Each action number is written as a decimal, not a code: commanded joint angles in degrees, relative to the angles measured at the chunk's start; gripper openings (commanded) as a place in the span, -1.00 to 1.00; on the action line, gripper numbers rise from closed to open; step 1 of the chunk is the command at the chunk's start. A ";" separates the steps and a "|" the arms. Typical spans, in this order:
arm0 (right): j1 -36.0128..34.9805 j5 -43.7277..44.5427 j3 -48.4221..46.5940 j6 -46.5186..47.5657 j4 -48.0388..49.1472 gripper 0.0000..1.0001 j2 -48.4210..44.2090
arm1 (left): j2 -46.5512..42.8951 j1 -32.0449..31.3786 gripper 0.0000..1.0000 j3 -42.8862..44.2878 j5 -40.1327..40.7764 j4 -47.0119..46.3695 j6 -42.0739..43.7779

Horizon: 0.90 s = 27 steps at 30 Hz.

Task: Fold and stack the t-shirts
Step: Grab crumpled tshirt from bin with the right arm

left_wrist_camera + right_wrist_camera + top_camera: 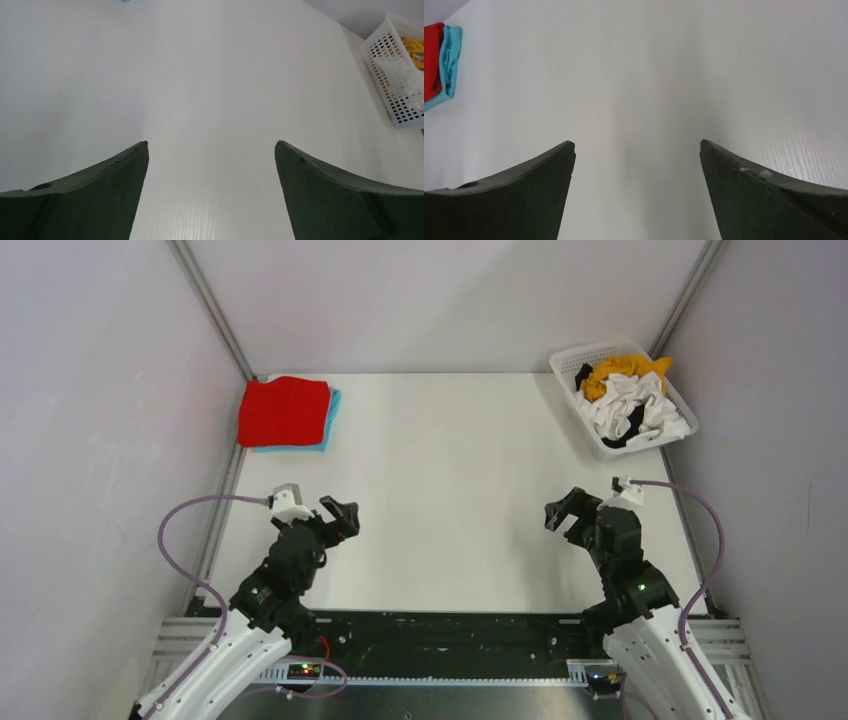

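Your red t-shirt [285, 410] lies folded into a soft, flat square at the far left corner of the table [450, 490]. It sits on top of the folded light blue t-shirt [331, 418], whose edge shows along the right and near sides. The other three are crumpled together in the white slotted plastic basket [566, 364] at the far right corner. The mustard yellow t-shirt [622, 370] is at the back and the white t-shirt [645, 405] is bunched over the middle. The black t-shirt [628, 432] shows only as dark strips among the white folds, so you cannot make out its shape.

The table is a smooth, matte white board with a faint grain. Plain pale walls [100, 440] enclose it, with aluminium posts [210, 310] running into the far corners.

Your left gripper [340, 517] hovers over the near left of the table. Its dark, wedge-shaped fingers [100, 190] are spread wide, with only tabletop between them. Your right gripper [567, 512] is the same on the near right: spread wide, pinching nothing. Both wrist views cut the fingers off at the bottom edge. The left wrist view catches only part of the basket, and the right wrist view only a slice of the folded stack.
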State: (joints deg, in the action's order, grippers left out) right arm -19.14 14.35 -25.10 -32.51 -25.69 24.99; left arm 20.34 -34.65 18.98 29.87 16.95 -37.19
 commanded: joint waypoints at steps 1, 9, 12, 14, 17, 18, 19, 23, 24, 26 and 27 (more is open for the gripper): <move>-0.24 -2.34 -4.12 1.00 6.75 0.99 0.90 | 0.55 -0.22 0.99 2.80 0.93 -1.33 -0.71; 5.12 0.92 -27.76 6.89 7.53 0.99 28.94 | 7.35 -0.21 0.99 6.02 3.58 -2.35 2.01; 15.03 -4.14 -36.99 6.69 5.95 0.99 38.63 | 8.15 -0.17 0.99 5.95 5.30 -2.51 2.45; 19.11 -5.68 -41.95 8.17 5.94 0.99 45.34 | 8.48 -0.21 0.99 5.71 6.39 -2.82 2.51; 23.11 -5.47 -48.05 13.70 6.20 0.99 55.79 | 9.29 -0.20 0.99 5.67 7.62 -3.53 2.96; 24.81 -4.92 -51.33 14.54 5.68 0.99 57.67 | 9.46 -0.23 0.99 5.74 7.86 -3.71 3.19; 25.66 -4.71 -53.23 15.89 5.18 0.99 61.61 | 10.03 -0.19 0.99 5.83 8.39 -3.83 3.23; 29.87 -4.86 -64.93 18.47 -1.11 0.95 73.29 | 11.79 -0.19 0.99 6.02 9.70 -4.25 3.48; 30.65 -5.32 -68.99 18.94 -3.13 0.94 75.08 | 12.12 -0.21 0.99 6.10 10.13 -4.44 3.52; 31.41 -5.93 -74.89 20.63 -5.75 0.92 81.48 | 13.04 -0.19 0.99 6.29 10.67 -4.50 3.65; 31.64 -5.85 -78.29 21.63 -6.97 0.92 82.91 | 13.54 -0.16 0.99 6.31 10.75 -4.53 3.63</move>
State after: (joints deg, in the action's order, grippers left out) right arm 11.00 9.30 -92.71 -16.08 -26.52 102.02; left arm 32.62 -34.65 23.20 37.10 14.63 -34.46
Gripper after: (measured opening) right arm 0.966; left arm 0.996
